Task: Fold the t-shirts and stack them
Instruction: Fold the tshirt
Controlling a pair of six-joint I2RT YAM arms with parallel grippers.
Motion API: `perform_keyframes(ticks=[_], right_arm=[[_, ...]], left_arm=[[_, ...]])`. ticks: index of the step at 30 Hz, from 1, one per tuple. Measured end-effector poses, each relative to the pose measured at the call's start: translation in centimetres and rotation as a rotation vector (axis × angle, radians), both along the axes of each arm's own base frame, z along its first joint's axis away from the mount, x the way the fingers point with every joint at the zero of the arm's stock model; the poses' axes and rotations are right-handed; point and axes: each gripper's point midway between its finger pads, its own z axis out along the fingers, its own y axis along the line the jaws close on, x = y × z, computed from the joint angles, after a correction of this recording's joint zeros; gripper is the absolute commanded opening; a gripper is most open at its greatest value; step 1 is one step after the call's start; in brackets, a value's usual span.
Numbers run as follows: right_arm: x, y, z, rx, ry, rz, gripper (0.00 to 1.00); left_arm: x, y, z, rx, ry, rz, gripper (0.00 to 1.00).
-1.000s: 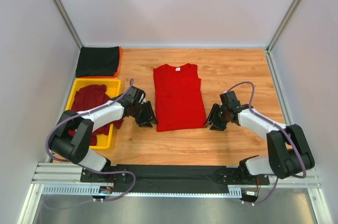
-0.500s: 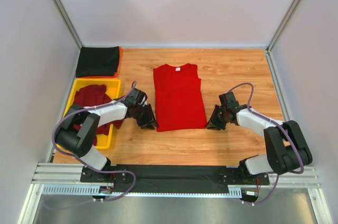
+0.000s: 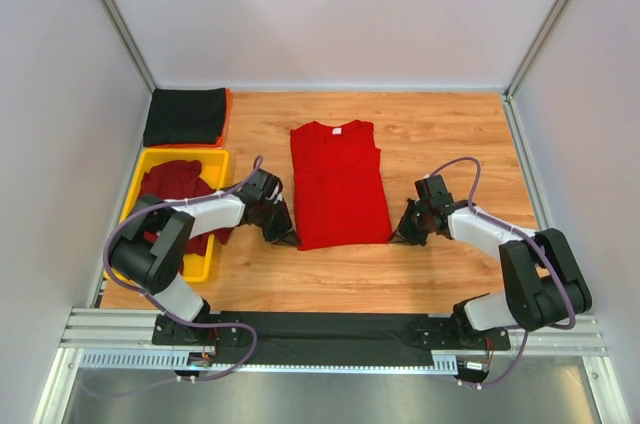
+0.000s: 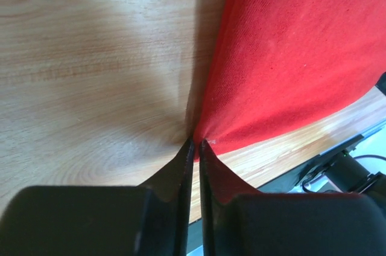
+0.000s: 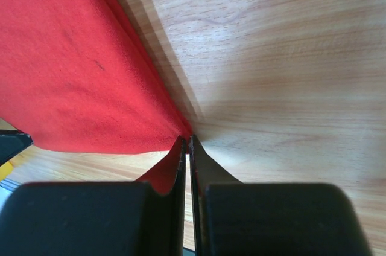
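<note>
Wooden table [image 3: 450,134] – the work surface, closed in by pale walls on three sides, with both arm bases at its near edge.

Red t-shirt [image 3: 337,184] – lies flat at the middle of the table as a long, narrow panel, collar toward the far wall and hem toward the arms. Its two near corners are each met by a gripper.

Yellow tray [image 3: 217,156] – stands at the left edge of the table, well apart from the red t-shirt. A crumpled maroon t-shirt [image 3: 172,184] fills it and spills over its near right rim.

Black t-shirt [image 3: 186,116] – folded, at the far left corner just behind the tray; a thin orange edge shows along its right side.

Left gripper [image 4: 195,142] – low over the wood at the near left hem corner. Its jaws are drawn to a thin slit, and the cloth puckers to a point at the tips, pinched there.

Right gripper [image 5: 186,139] – at the near right hem corner, jaws fully closed, nipping the red cloth, which runs to a point between them.

Neck label [image 3: 337,129] – white, inside the collar.
</note>
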Motion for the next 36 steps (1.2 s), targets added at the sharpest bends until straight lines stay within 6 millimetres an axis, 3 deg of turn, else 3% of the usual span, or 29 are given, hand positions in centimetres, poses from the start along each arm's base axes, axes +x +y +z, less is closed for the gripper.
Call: perform_keyframes(ticks=[4,5,9,15,21,27,32,36], right_arm=[[-0.2,-0.1,0.1,0.003,-0.012,0.002,0.0],[-0.4,-0.1,0.1,0.003,-0.015,0.002,0.0],[-1.2,-0.1,0.3,0.002,-0.024,0.013,0.0],[-2.0,-0.1,0.2,0.002,-0.028,0.021,0.0],[-2.2,0.3,0.5,0.009,-0.036,0.027,0.0],[-2.2,0.4,1.0,0.011,-0.052,0.027,0.0],[-2.4,0.3,1.2,0.01,-0.053,0.027,0.0],[-2.7,0.1,1.5,0.003,-0.055,0.025,0.0]], left_arm=[[0.0,0.3,-0.1,0.025,-0.001,0.005,0.17],[0.0,0.5,-0.1,0.035,-0.007,0.007,0.25],[0.0,1.1,0.4,0.064,-0.033,0.008,0.4],[-1.0,1.7,0.6,0.061,-0.05,0.014,0.43],[-1.5,0.3,0.5,-0.021,-0.039,-0.002,0.42],[-1.7,-0.7,0.4,-0.047,-0.029,-0.011,0.34],[-1.7,-0.4,0.0,-0.02,-0.02,0.002,0.03],[-1.7,-0.2,0.0,-0.001,-0.02,0.007,0.0]])
